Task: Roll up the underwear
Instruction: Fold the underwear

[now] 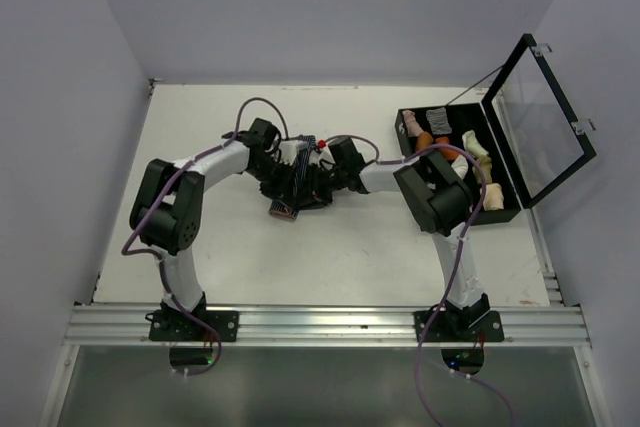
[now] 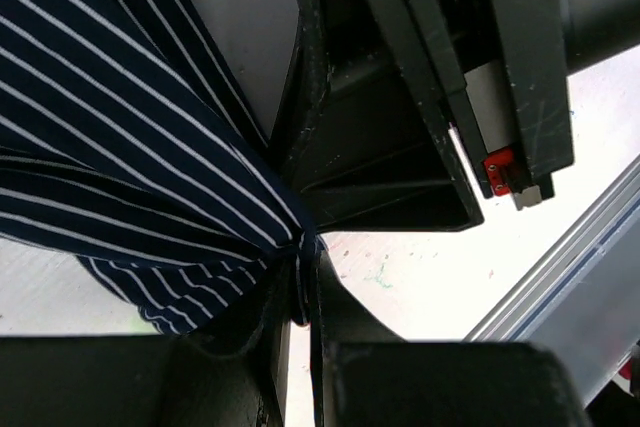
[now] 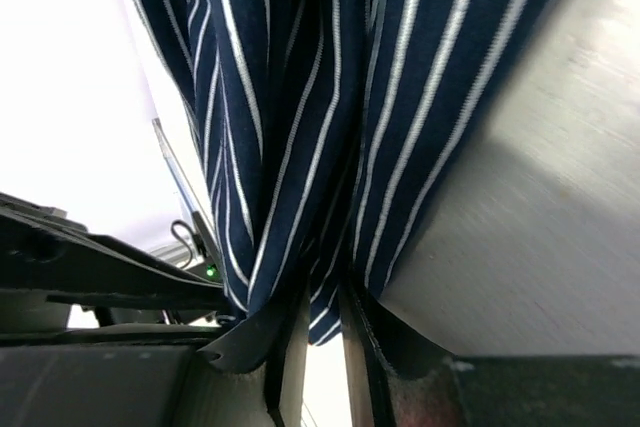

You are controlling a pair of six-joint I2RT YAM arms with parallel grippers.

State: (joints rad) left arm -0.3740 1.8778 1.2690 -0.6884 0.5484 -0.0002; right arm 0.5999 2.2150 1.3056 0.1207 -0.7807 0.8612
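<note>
White table (image 1: 330,257), underwear (image 1: 290,192), open case (image 1: 500,215) nearby

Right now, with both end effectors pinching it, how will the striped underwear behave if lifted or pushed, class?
Probably floppy: the striped underwear bunches into folds where the left end effector pinches it. Likely light: a small pinch by the right end effector holds its pleats. Pushed, it would probably crumple.

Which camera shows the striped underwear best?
The left wrist view: the striped underwear is sharp and close, bunched and pinched in the left gripper. The right wrist view shows folds clamped in the right gripper; the top view only a small dark bundle.
</note>
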